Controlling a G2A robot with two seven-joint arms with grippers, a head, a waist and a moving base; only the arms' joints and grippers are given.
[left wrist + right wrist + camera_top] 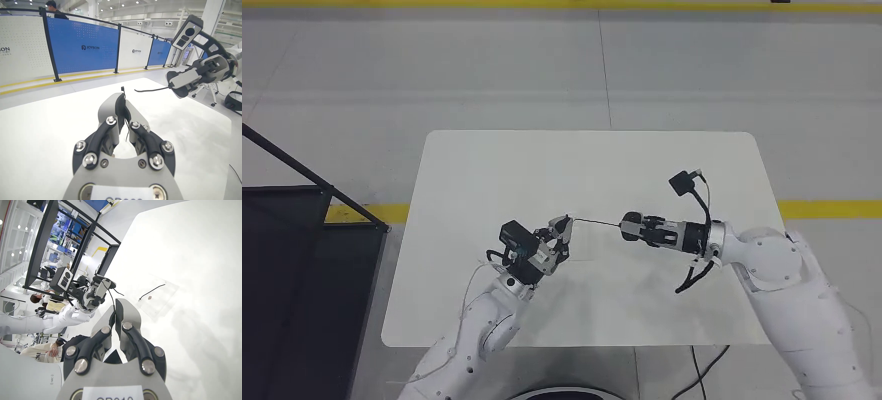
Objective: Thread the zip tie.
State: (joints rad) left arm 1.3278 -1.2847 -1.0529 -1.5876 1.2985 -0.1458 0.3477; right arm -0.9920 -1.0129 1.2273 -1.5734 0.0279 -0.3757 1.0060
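Observation:
Over the middle of the white table my left gripper is shut on a black zip tie. The tie's square head pokes out past the fingertips, and a thin tail hangs between the fingers. My right gripper faces it from the right, shut on a black strap. The strap's free tip stops just short of the head. From above, the left gripper and right gripper are a short span apart, with the strap between them. I cannot tell whether head and strap belong to one tie.
In the right wrist view, another black zip tie lies on a clear sheet flat on the table, beside a small brownish speck. A black frame and dark panel stand off the table's left edge.

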